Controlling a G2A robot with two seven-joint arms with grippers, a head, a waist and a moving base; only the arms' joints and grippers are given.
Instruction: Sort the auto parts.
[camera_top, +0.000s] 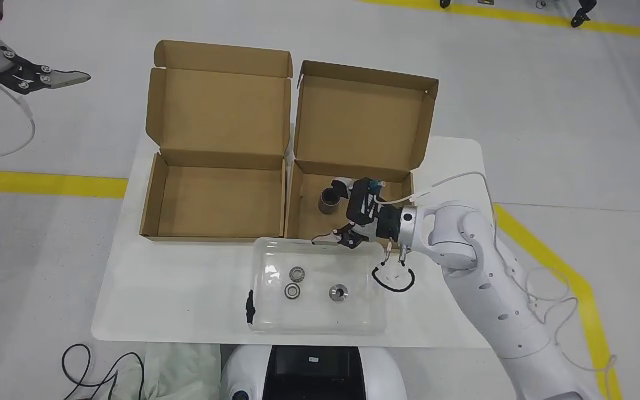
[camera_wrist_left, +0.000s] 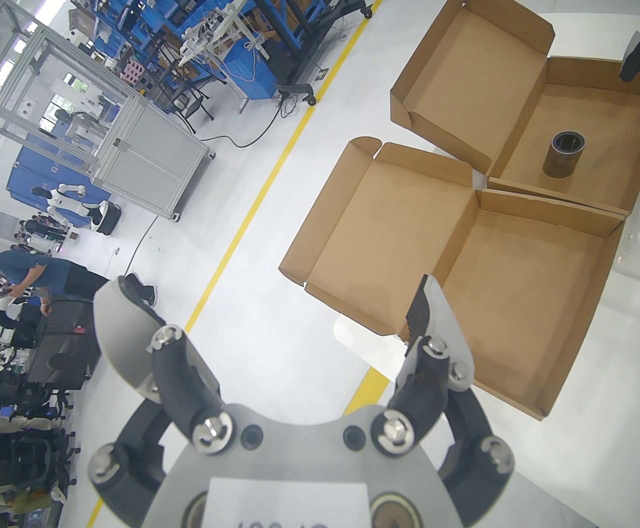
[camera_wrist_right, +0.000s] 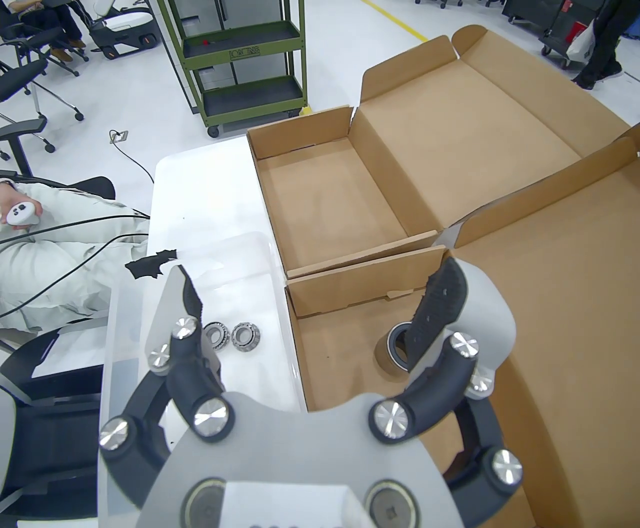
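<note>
- Auto parts lie in two places. A short dark metal cylinder (camera_top: 328, 198) stands upright in the right-hand brown cardboard box (camera_top: 360, 115) at the centre of the top view. Three small silvery pieces sit in the clear plastic tray (camera_top: 320, 318) just below that box.
- In the tray we see one silvery bearing ring (camera_top: 297, 272) and a second bearing ring (camera_top: 292, 291) close together at its left. A third round silvery part (camera_top: 338, 292) lies apart to their right.
- Our right hand (camera_top: 338, 212) hangs over the lower edge of the right-hand box with its fingers spread apart and nothing between them. One finger is over the box just beside the cylinder, the other near the tray's upper rim.
- From the right wrist, that hand (camera_wrist_right: 315, 280) partly hides the cylinder (camera_wrist_right: 390, 350) behind one finger, and the two rings (camera_wrist_right: 216, 336) (camera_wrist_right: 246, 337) show in the tray (camera_wrist_right: 240, 280).
- Our left hand (camera_top: 40, 72) is at the upper left of the top view, off the counter and over the floor. From its own wrist (camera_wrist_left: 272, 287) the fingers stand apart, holding nothing.
- We see the left-hand brown cardboard box (camera_top: 215, 200) touching the right-hand one, both with lids folded back.
- Both boxes and the tray rest on the white counter (camera_top: 180, 290).
</note>
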